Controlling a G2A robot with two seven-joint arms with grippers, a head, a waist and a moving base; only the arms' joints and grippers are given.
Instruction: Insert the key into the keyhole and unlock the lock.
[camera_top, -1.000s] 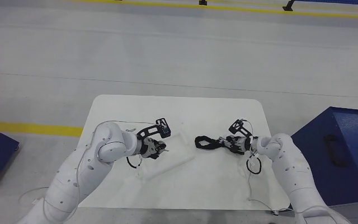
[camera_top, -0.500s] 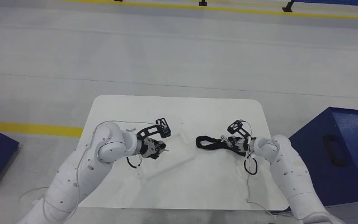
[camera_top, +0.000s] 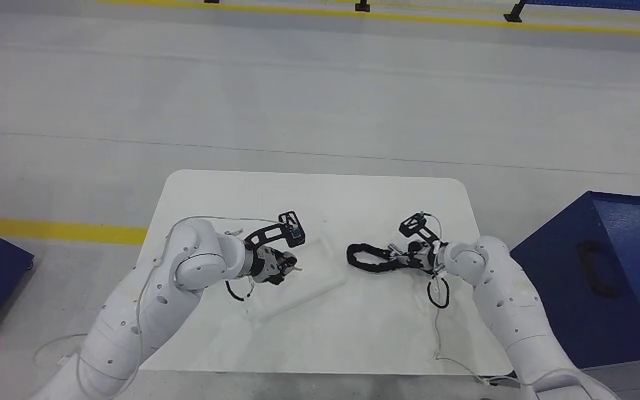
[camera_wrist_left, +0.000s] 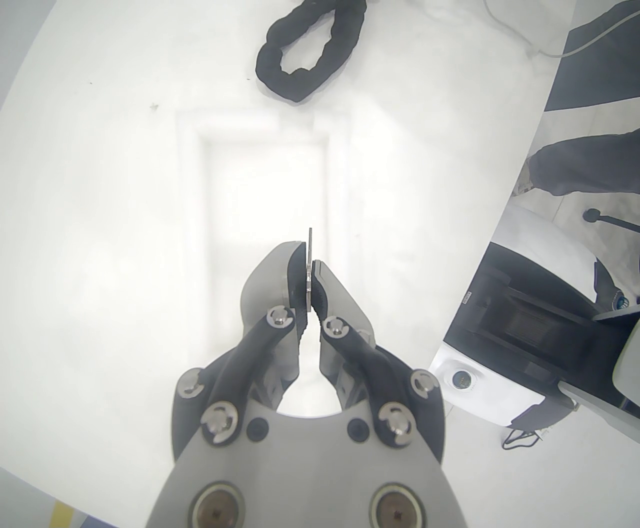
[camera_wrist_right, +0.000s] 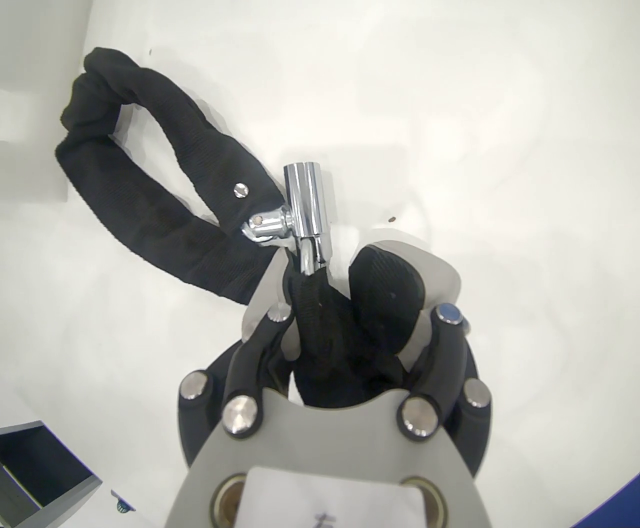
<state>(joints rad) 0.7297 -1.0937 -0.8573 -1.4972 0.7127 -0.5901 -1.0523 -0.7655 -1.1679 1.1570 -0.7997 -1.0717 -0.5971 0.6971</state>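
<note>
Movement over the last second belongs to the right gripper (camera_wrist_right: 345, 272). It has edged toward the left arm, dragging the black, fabric-sleeved chain lock (camera_top: 370, 258) with it, so the loop now lies more bunched on the smooth white table (camera_top: 330, 200). Its pincer is part open around the woven sleeve just behind the polished chrome cylinder (camera_wrist_right: 306, 207). The left gripper (camera_wrist_left: 311, 272) has not stirred; its ribbed pads are pinched tight on the thin, flat metal key (camera_wrist_left: 310, 245), whose blade pokes forward. We judge the lock is being presented to the key, yet the two remain well apart and insertion has not begun. We cannot make out the keyhole.
</note>
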